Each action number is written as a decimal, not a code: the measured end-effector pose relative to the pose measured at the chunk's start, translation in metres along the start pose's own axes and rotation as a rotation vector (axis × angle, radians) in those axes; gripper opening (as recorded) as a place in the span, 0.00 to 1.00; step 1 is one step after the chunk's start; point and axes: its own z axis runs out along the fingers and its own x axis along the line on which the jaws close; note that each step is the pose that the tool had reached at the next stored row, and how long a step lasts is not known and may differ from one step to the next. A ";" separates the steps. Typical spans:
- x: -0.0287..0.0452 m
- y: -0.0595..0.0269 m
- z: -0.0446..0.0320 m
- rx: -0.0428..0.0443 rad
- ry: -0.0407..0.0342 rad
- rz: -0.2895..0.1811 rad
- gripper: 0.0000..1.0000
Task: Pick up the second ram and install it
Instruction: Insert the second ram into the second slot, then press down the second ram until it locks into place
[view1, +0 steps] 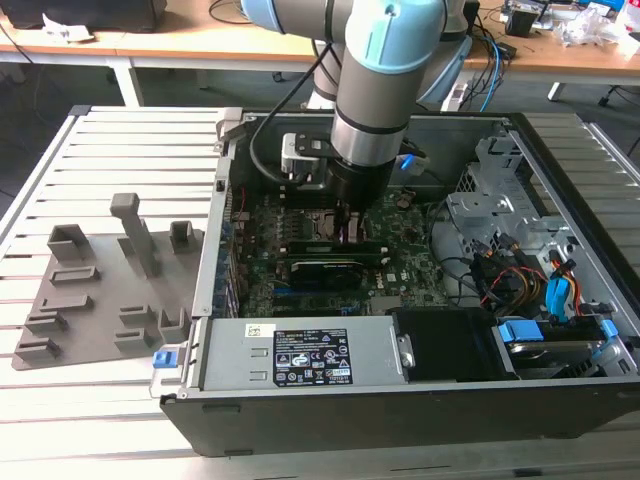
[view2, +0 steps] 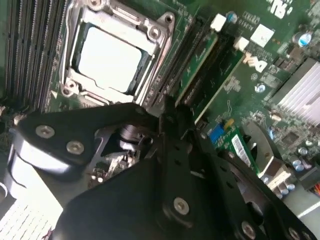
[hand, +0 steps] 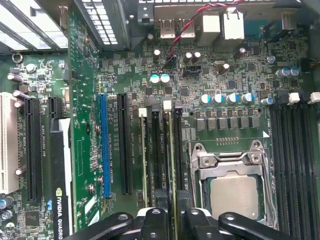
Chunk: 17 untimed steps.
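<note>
My gripper (view1: 350, 228) reaches down into the open computer case (view1: 560, 140), over the memory slots beside the processor socket (hand: 232, 190). The second ram (hand: 170, 150), a thin green stick seen edge-on, stands in a slot and runs in between my black fingers (hand: 192, 222). In the second wrist view the same green stick (view2: 200, 65) lies along its slot and ends at my gripper (view2: 167, 107), which is shut on it. Another thin stick (hand: 143, 160) stands in a nearby slot. My fingers hide the stick's near end.
The green motherboard (view1: 410, 275) fills the case floor, with a black graphics card (view1: 325, 270) just in front of the gripper. Power supply (view1: 300, 355), drive bays and cables (view1: 520, 270) crowd the front and the exterior view's right. A grey fixture plate (view1: 100, 290) lies outside the case.
</note>
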 end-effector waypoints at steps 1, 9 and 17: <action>-0.0003 0.0004 -0.0068 0.0001 0.0000 0.000 0.22; -0.0077 0.0035 -0.0536 0.0007 0.0085 0.000 0.11; -0.0078 0.0006 -0.0537 0.0004 0.0084 0.000 0.11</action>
